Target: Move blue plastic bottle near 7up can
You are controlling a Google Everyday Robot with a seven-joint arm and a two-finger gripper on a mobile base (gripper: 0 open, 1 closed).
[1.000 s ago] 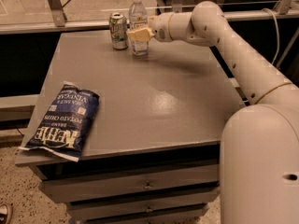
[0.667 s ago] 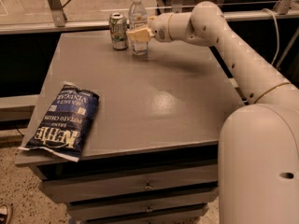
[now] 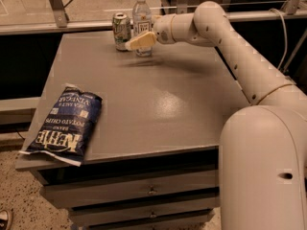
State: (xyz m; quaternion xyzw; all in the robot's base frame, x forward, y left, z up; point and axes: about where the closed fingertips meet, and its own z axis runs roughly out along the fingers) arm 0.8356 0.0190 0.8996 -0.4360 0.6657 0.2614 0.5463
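The blue plastic bottle [image 3: 141,9], clear with a white cap and white label, stands upright at the table's far edge. The 7up can [image 3: 121,30] stands just left of it, almost touching. My gripper [image 3: 137,41] reaches in from the right and lies across the front of the bottle's lower half, right next to the can. The bottle's base shows below the gripper and rests on the table top.
A dark blue chip bag [image 3: 64,123] lies at the table's [image 3: 168,104] front left corner, overhanging the edge. A rail and glass panel run behind the table. My arm [image 3: 230,47] spans the table's right side. Drawers sit below the front edge.
My gripper has opened fully across the bottle. The bottle and the can stand where they were.
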